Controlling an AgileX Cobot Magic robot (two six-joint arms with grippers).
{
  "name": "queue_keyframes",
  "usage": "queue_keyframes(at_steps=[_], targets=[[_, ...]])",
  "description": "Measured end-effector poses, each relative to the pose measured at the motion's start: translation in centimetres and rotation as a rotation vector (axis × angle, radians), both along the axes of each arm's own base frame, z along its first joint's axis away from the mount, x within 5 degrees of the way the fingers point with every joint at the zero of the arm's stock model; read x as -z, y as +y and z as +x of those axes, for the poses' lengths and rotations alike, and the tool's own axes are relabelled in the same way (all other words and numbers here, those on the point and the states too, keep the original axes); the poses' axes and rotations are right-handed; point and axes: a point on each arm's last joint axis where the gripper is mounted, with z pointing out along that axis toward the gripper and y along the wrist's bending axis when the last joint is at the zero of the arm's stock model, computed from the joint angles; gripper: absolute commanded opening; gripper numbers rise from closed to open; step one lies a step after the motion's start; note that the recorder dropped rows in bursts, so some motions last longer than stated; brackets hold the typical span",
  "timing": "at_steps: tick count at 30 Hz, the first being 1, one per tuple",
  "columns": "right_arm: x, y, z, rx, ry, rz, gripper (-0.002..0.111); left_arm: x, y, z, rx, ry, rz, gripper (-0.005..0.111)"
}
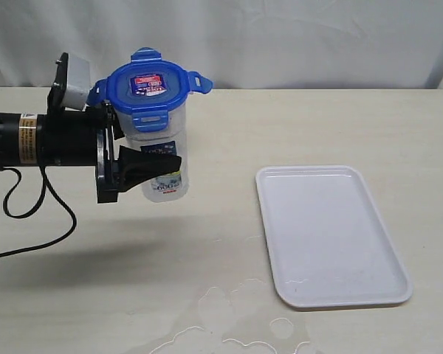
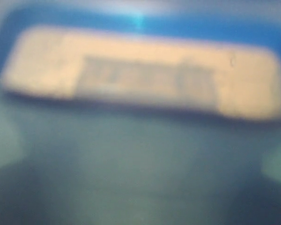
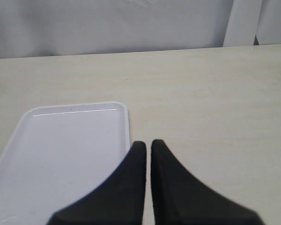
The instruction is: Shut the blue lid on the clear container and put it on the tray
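We're holding up the tall clear plastic container (image 1: 159,147), translucent blue lid (image 1: 149,87) above our clamped left gripper (image 1: 144,168); right gripper (image 3: 147,154) together, empty. Next, closing the lid's flaps.

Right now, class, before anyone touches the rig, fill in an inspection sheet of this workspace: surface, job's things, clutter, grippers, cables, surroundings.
Surface: pale table, with glossy, wet-looking patches near its front edge.
Job's things: the blue lid sits on the clear container, which is held up off the table. Some lid flaps stick outward. The white tray lies to the right with nothing on it.
Clutter: nothing seen.
Grippers: left gripper grips the clear container's lower half. Right gripper is shut and empty, over the table beside the tray.
Cables: black cable loops below the left arm.
Surroundings: white curtain behind the table.
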Motion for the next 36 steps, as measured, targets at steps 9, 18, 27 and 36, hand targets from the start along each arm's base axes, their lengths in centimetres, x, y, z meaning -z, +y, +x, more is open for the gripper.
queue_keyframes(at_steps=[9, 18, 27, 36], targets=[[0.0, 0.0, 0.0, 0.001, 0.001, -0.013, 0.004, -0.2, -0.1, -0.3, 0.033, -0.006, -0.021, 0.000], [-3.6, -0.3, 0.2, 0.056, -0.420, 0.415, 0.004, -0.1, -0.1, -0.4, 0.052, -0.006, -0.006, 0.000], [-8.3, 0.0, -0.5, 0.017, -0.499, 0.470, 0.004, 0.0, -0.1, -0.5, 0.057, -0.008, -0.002, 0.000], [-18.9, 1.4, 3.3, -0.136, -0.198, 0.279, 0.040, 0.9, -0.1, -0.3, 0.064, -0.007, 0.011, 0.000]])
